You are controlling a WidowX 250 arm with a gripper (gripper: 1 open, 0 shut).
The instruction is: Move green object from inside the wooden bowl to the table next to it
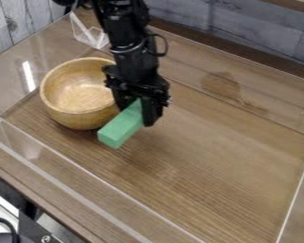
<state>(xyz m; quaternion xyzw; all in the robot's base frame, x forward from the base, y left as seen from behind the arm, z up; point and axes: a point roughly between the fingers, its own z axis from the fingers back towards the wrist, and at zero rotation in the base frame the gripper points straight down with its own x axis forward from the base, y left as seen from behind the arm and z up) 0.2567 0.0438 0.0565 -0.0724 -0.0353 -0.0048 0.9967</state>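
Block is out of the bowl — only the set-down is remaining.

The jaws [137,106] are pinching shut on the upper end of the green object [121,128], which is hanging tilted below them, its lower end pointing toward the lower left of the frame and sitting close to the worktop [218,161] — whether it is touching the wood I cannot tell. The block is hanging just to the right of the wooden bowl [68,92], near the bowl's outer wall and clearly outside its rim; the bowl itself, at centre left of the frame, is showing an empty pale interior. So the lifting-out part is looking done, and the spot beside the bowl is looking reached. What is left, as I judge it, is lowering the block flat onto the worktop, letting go, and pulling the arm clear.
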